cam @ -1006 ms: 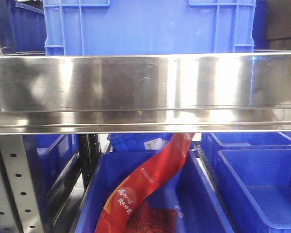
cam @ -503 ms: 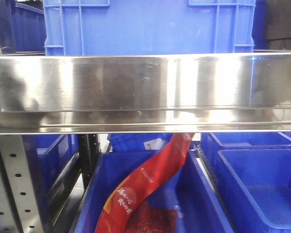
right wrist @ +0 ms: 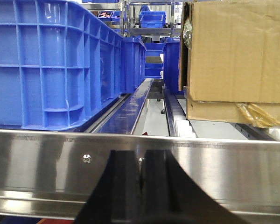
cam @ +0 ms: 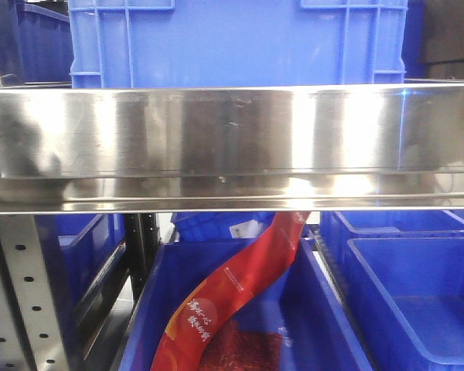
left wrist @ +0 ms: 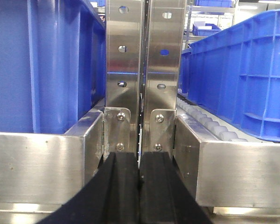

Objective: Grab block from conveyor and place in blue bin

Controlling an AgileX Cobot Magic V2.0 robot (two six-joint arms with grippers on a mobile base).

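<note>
Nothing's moved vs 1 s ago, so no progress. Left gripper (left wrist: 139, 186) & right gripper (right wrist: 140, 186) both clenched, empty. You can't see block on conveyor; blue bin (cam: 240, 309) waits below.

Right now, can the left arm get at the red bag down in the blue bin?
Probably not. The left gripper sits shut, facing the steel posts at rack height. The red bag lies in the lower blue bin, beneath the steel rail, which looks to bar the way down.
</note>
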